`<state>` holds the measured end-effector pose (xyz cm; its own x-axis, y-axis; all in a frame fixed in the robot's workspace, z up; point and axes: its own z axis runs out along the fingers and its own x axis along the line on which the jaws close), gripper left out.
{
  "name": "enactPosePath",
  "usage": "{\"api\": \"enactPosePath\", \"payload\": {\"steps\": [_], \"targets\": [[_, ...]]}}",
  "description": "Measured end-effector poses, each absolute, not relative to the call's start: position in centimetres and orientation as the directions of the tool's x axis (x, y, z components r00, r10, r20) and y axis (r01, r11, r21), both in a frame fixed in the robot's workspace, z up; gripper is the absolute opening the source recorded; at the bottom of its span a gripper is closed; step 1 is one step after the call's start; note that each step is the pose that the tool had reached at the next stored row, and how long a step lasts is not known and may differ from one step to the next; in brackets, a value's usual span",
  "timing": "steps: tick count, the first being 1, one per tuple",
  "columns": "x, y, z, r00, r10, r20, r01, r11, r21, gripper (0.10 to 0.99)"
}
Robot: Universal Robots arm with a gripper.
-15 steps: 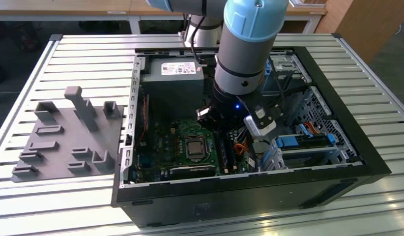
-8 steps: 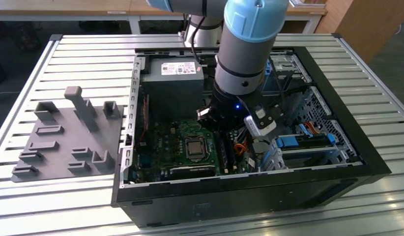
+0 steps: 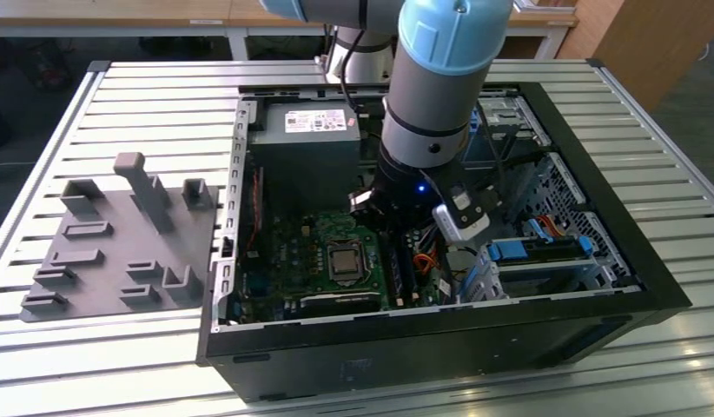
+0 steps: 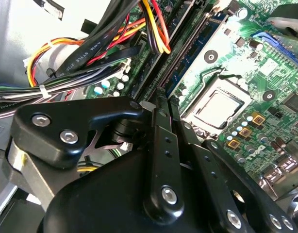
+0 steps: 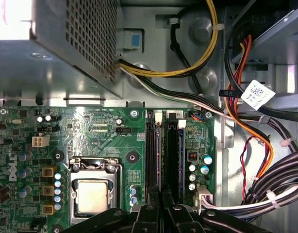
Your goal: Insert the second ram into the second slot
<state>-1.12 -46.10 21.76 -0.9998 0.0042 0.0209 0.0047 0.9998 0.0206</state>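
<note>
Claw [image 5: 161,194] fingers pressed together over the memory slots [image 5: 161,150]; they are not pinching the second ram. Cable bundle [image 5: 256,145] crowds in at 3 o'clock.

A slatted metal table [image 3: 125,95] of pale silver bars fills most of the exterior view, its ribs running across and catching bright glare toward 6 o'clock. Beyond its far edge, toward 12 o'clock, a light wooden bench top [image 3: 114,13] stands on white legs [image 3: 235,39]. At 1 to 2 o'clock a wooden cabinet panel [image 3: 652,43] rises, with dark floor [image 3: 699,113] beside it near 3 o'clock. More dark floor [image 3: 16,122] shows at 9 to 10 o'clock.
</note>
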Motion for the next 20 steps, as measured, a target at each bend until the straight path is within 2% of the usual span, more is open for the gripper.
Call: {"api": "enactPosePath", "payload": {"steps": [11, 12, 13, 14, 15, 20], "targets": [[-1.12, -46.11, 21.62, -1.0, 0.007, 0.021, 0.007, 1.0, 0.02, 0.137], [-1.12, -46.11, 21.62, -1.0, 0.007, 0.021, 0.007, 1.0, 0.02, 0.145], [-1.12, -46.11, 21.62, -1.0, 0.007, 0.021, 0.007, 1.0, 0.02, 0.204], [-1.12, -46.11, 21.62, -1.0, 0.007, 0.021, 0.007, 1.0, 0.02, 0.204], [-1.12, -46.11, 21.62, -1.0, 0.007, 0.021, 0.007, 1.0, 0.02, 0.271], [-1.12, -46.11, 21.92, -1.0, 0.007, 0.021, 0.007, 1.0, 0.021, 0.271]]}}
